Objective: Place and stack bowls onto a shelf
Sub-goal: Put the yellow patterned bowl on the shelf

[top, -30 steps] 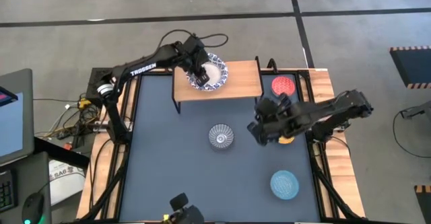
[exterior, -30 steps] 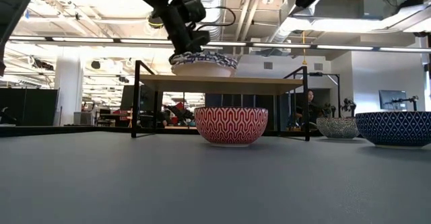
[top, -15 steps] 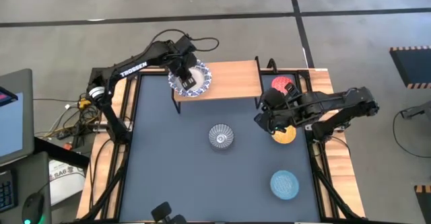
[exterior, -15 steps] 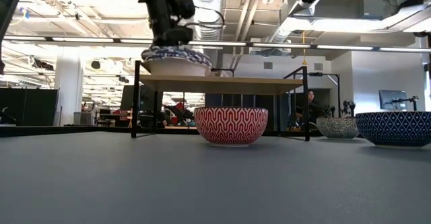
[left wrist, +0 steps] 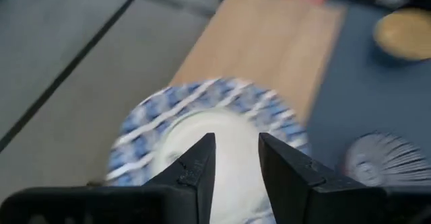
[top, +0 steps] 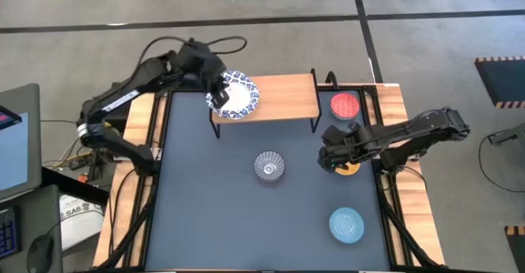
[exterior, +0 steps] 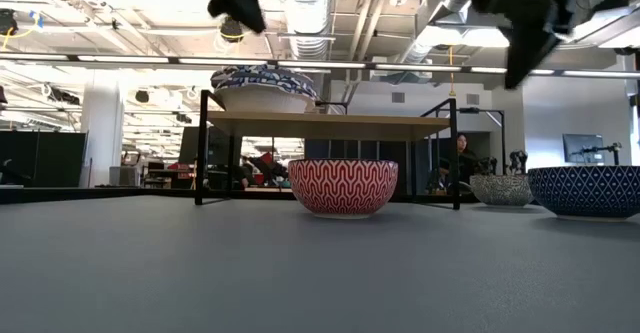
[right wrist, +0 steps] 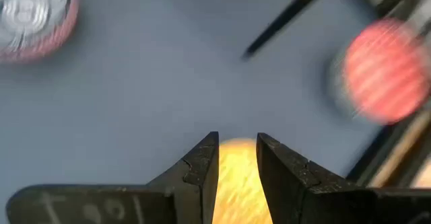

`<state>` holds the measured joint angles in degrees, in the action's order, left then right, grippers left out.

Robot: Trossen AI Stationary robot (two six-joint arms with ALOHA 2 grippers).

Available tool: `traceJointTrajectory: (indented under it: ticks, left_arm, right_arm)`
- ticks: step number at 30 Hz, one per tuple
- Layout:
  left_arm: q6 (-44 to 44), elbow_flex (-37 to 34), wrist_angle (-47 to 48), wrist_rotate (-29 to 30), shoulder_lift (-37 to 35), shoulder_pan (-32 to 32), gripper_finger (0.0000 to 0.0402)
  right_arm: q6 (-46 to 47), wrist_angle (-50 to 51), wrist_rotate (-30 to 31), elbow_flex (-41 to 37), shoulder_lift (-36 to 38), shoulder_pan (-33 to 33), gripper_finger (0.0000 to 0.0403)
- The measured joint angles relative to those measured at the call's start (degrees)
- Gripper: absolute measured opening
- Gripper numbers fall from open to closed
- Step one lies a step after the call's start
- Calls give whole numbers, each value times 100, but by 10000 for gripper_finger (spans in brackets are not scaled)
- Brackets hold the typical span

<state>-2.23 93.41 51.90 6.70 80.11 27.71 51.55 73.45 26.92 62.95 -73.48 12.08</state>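
A white bowl with a blue-patterned rim [top: 235,99] [exterior: 265,85] stands on its base on the left end of the light-wood shelf [top: 283,99] [exterior: 330,124]. My left gripper [top: 217,89] [exterior: 238,8] [left wrist: 236,160] is open, just left of the bowl and above it, clear of its rim. My right gripper [top: 330,160] [right wrist: 237,157] is open and hangs over the yellow-orange bowl [top: 351,168] [right wrist: 237,183] on the tabletop; in the low view it [exterior: 522,53] is well above table height.
On the dark-blue table are a grey-patterned bowl with a red outside [top: 269,165] [exterior: 343,186] [right wrist: 34,12] in front of the shelf and a light blue bowl [top: 346,224] near the right front. A red bowl [top: 345,105] [right wrist: 384,69] stands right of the shelf.
My left gripper carried the white bowl from the shelf's middle to its left end, then came off it, rising and drawing back toward the table's left. The bowl now stands alone on the shelf. My right gripper shifted slightly right and came down over the yellow-orange bowl.
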Motion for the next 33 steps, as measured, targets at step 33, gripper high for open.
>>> traceJointTrajectory:
  ticks: [33]
  left_arm:
    - [1256,-4033,-5424,2461,141,-4386,142]
  right_arm:
    - [349,-1298,-1625,-1327,29,740,150]
